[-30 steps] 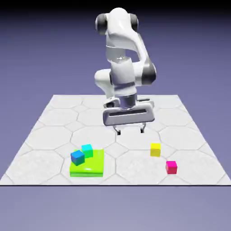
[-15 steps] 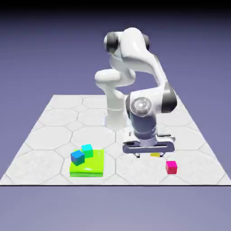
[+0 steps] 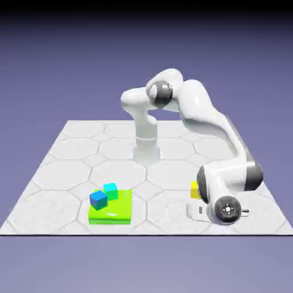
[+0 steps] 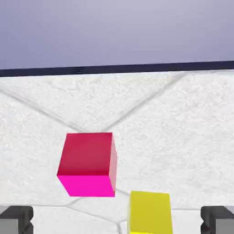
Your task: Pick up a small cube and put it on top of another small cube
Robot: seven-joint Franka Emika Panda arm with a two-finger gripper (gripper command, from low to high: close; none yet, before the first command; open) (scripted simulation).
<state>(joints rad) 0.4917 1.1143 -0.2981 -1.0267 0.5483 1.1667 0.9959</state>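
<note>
In the hand view the magenta-pink small cube (image 4: 87,164) sits on the table ahead of my gripper (image 4: 117,219), a little left of the middle. The yellow cube (image 4: 151,212) lies closer, low between the two grey fingertips (image 4: 16,219), toward the right one. The tips stand far apart with nothing gripped, so the gripper is open. In the exterior view the hand (image 3: 198,210) is low over the table at the front right. The wrist hides the magenta cube there, and only a part of the yellow cube (image 3: 195,190) shows beside it.
A flat green block (image 3: 117,213) lies at the exterior view's front left with a blue cube (image 3: 98,199) and a cyan cube (image 3: 110,190) on it. The table's edge (image 4: 117,69) runs across the hand view beyond the magenta cube.
The arm has swung from above the table's middle down toward the exterior view's front right. The hand now sits low by the yellow cube and covers the magenta cube.
</note>
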